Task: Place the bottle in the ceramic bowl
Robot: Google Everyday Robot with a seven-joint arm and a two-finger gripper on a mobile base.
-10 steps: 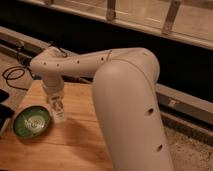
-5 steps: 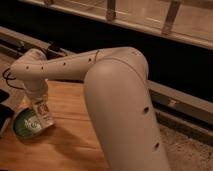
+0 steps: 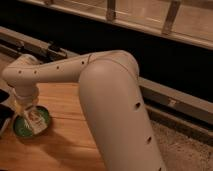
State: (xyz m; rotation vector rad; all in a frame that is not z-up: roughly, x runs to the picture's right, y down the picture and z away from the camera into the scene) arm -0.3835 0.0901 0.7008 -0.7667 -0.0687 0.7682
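The green ceramic bowl (image 3: 43, 120) sits on the wooden table near its left edge. The small white bottle (image 3: 34, 120) with a pale label is tilted over the bowl's middle. My gripper (image 3: 27, 109) hangs from the white arm directly above the bowl and holds the bottle's upper end. The bottle's lower end reaches into or just above the bowl; I cannot tell if it touches. The bowl's middle is hidden behind the gripper and bottle.
The wooden table top (image 3: 65, 145) stretches right and forward of the bowl. My large white arm (image 3: 115, 110) covers the middle of the view. A dark object (image 3: 4, 117) lies at the left edge. A metal rail (image 3: 170, 97) runs behind the table.
The gripper with the bottle has moved left, from beside the bowl's right rim to over the bowl's middle. The bowl has stayed in place.
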